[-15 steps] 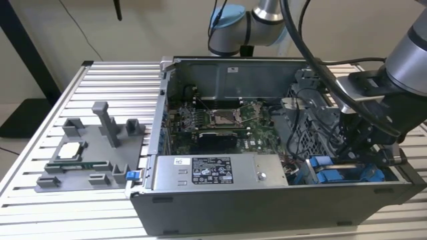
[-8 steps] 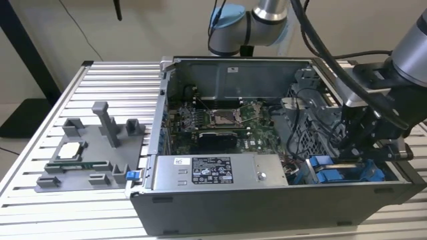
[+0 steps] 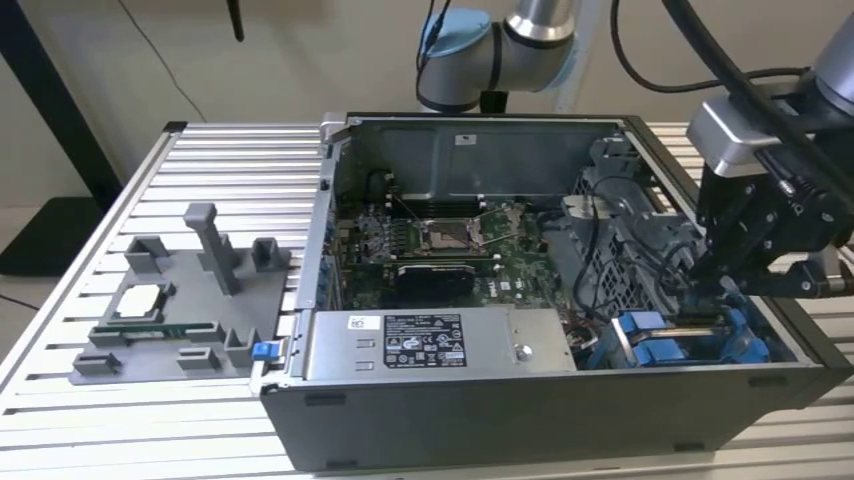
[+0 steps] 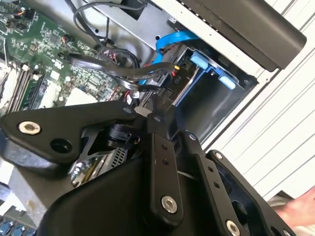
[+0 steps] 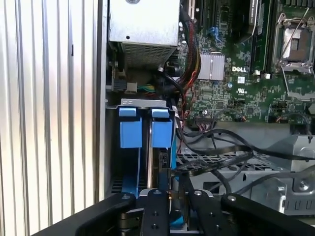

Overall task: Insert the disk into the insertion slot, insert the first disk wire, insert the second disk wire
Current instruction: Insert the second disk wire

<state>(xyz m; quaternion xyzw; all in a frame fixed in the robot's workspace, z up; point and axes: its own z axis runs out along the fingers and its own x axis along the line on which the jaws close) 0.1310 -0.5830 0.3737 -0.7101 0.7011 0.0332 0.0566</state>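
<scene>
Hovering gripper (image 3: 721, 285) low over insertion slot (image 3: 694, 340) at the case's exterior-view right, fingers (image 4: 158, 129) empty near a black wire (image 4: 123, 71), disk (image 5: 160, 167) apparently seated; risking snagged cables or a skewed plug.

Arm (image 3: 534, 40): silver tube links, light-blue joint cap, black cables looped off it; grey wrist block; gripper (image 3: 747, 250) all black, with flat bar linkages pinned by silver screws and bolts in both wrist views (image 4: 162, 162) (image 5: 172, 216).
</scene>
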